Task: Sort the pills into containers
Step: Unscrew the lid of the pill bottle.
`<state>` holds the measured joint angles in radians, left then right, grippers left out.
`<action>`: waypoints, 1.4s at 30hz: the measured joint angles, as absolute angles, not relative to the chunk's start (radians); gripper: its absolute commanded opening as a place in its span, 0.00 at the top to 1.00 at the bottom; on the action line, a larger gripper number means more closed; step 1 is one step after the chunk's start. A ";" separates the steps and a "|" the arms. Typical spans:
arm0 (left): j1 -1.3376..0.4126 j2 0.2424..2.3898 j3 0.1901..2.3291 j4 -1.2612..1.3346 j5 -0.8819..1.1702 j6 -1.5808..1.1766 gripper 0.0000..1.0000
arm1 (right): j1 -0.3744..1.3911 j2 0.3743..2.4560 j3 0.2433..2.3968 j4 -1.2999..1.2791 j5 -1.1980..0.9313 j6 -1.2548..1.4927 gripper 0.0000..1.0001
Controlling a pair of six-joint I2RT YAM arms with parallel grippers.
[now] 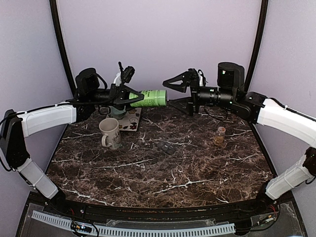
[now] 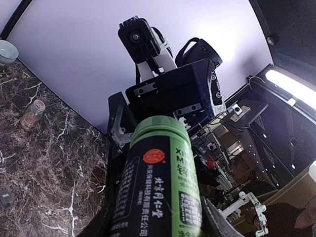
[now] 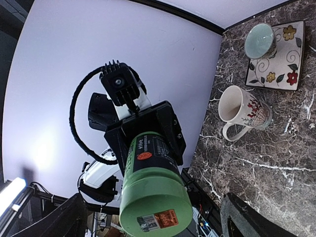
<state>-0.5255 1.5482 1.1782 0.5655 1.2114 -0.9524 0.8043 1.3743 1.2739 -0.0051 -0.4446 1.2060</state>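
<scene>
While the L arm holds a green bottle off the table, stock reads L to R as follows.

1. White mug (image 1: 110,132), red sprig print. Upright on marble-pattern table (image 1: 163,173), handle to near-left. Not part of the sort.
2. Pale teal bowl (image 3: 260,40). Sits on a corner of the floral tile (image 3: 284,54), just behind the mug.
3. L gripper (image 1: 136,97). Clamped round the body of the green bottle (image 1: 155,98). Bottle lies horizontal in mid-air over rear of table, closed end pointing at the other arm.
4. Containers (image 1: 165,146). Low dark grey strip, flat at table centre, apart from all else. Too small to tell lids or contents; no pill seen in it.
5. R gripper (image 1: 169,93). Fingers spread wide, nothing held. Tips flank the bottle's free end; touching or just short, can't tell.
6. Small clear jar (image 1: 220,133). Upright, R side, well apart from the strip. Tan-yellow fill at bottom, prob. the pills (image 1: 219,140).

Status: early, by my read. Nothing visibly sorted, and no pills loose on the table.

Left to do: R grip on the bottle end, prob. to open it, then contents out and portioned into compartments. Whether the bottle holds pills can't be told, as its wall is opaque. Jar untouched, no gripper near it.
</scene>
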 measured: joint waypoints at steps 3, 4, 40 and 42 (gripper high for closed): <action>-0.525 1.548 1.180 0.550 1.211 -0.939 1.00 | 0.812 1.375 1.277 -0.009 -0.455 1.212 0.06; -0.525 1.548 1.180 0.547 1.211 -0.935 1.00 | 0.816 1.377 1.280 -0.009 -0.458 1.214 0.06; -0.524 1.577 1.203 0.589 1.208 -0.955 1.00 | 0.838 1.431 1.363 -0.129 -0.477 0.942 0.71; -0.524 1.577 1.190 0.631 1.208 -0.986 1.00 | 0.838 1.431 1.369 -0.133 -0.483 0.878 0.70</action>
